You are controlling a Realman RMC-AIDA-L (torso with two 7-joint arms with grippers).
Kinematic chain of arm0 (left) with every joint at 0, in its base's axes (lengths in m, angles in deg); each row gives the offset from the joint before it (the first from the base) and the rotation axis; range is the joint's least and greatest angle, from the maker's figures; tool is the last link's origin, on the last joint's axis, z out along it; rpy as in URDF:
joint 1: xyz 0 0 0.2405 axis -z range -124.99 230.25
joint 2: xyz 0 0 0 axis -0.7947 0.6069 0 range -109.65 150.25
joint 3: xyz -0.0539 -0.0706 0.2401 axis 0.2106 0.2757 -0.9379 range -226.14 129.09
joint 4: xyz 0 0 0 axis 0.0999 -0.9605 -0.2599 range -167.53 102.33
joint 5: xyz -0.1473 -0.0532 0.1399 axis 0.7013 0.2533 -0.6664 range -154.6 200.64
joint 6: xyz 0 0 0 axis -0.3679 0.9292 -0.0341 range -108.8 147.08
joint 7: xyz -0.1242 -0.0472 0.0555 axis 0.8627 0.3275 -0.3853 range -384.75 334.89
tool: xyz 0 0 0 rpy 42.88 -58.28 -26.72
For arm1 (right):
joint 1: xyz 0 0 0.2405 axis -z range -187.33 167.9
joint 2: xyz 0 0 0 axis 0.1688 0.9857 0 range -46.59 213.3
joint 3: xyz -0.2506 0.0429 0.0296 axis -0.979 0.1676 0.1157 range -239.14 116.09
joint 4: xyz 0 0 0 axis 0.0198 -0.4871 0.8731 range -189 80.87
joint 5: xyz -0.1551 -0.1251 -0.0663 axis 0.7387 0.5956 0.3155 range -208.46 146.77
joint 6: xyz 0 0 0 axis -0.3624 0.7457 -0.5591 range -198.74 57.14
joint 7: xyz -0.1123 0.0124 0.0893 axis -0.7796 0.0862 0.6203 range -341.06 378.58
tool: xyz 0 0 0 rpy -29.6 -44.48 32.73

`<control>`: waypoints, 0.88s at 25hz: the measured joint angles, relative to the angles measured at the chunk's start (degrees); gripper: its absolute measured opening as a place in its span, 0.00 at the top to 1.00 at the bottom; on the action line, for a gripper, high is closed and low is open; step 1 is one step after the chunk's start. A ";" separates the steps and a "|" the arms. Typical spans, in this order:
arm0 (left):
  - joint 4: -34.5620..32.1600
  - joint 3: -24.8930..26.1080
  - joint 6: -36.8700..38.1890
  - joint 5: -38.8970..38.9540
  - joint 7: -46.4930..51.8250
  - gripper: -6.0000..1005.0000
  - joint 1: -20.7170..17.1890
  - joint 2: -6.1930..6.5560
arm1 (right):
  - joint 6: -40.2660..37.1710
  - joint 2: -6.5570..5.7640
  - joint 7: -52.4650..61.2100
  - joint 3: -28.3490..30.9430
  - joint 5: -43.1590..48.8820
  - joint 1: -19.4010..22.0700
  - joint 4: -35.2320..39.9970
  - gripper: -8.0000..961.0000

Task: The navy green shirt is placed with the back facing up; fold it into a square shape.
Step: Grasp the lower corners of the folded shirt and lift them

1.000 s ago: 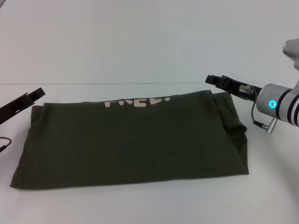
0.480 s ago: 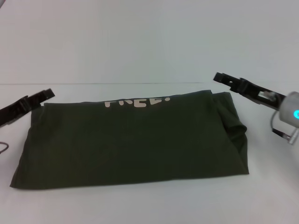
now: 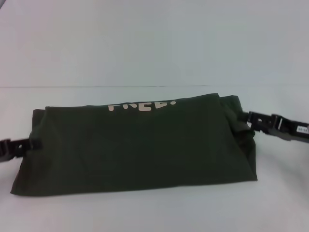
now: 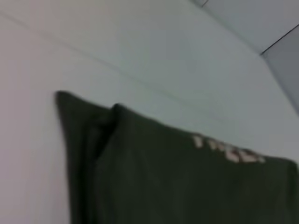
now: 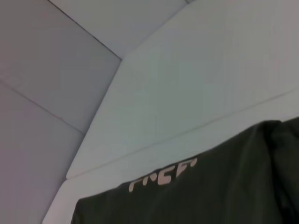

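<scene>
White worktop (image 3: 145, 212) carries the folded shirt (image 3: 140, 150); left gripper (image 3: 29, 145) and right gripper (image 3: 253, 122) touch its ends, jaws' state unclear.

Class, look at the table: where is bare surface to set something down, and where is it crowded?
Bare: the table strip in front of the shirt, and behind it up to the wall. Crowded: the shirt's ends, where the left gripper and right gripper sit.

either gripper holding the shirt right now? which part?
Cannot tell. The left gripper is at the shirt's left edge and the right gripper at its bunched right edge, but no frame shows a closed pinch.
</scene>
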 joint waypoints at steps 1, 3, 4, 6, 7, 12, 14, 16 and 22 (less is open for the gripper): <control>-0.27 0.38 0.07 -1.50 0.11 0.30 -0.02 0.03 | -0.48 -0.06 0.18 -0.01 0.60 0.21 0.11 0.08; -0.36 1.06 0.10 -2.84 -0.06 0.29 -0.06 0.11 | -0.95 -0.13 0.28 -0.02 1.14 0.57 0.31 0.08; -0.38 1.39 0.12 -3.17 -0.27 0.29 -0.11 0.16 | -0.97 -0.14 0.29 -0.03 1.27 0.64 0.32 0.08; -0.42 1.70 -0.11 -3.31 -0.57 0.28 -0.18 0.18 | -1.11 -0.15 0.31 -0.05 1.48 0.71 0.33 0.08; -0.41 1.60 -0.34 -3.37 -0.64 0.28 -0.18 0.19 | -1.24 -0.15 0.32 -0.06 1.52 0.72 0.33 0.08; 0.09 0.86 -1.06 -5.01 -0.65 0.25 0.39 0.30 | -1.51 -0.02 0.23 -0.40 1.57 0.40 0.41 0.09; 0.14 0.41 -1.38 -5.78 -0.65 0.25 0.55 0.31 | -1.42 0.06 0.23 -0.84 1.59 0.29 0.42 0.09; 0.29 -0.24 -1.84 -6.82 -0.65 0.26 0.65 0.32 | -1.26 0.08 0.28 -1.39 1.60 0.19 0.43 0.09; 0.23 -1.54 -2.81 -9.34 -0.70 0.26 0.70 0.23 | -1.11 0.18 0.38 -1.75 1.64 -0.07 0.45 0.09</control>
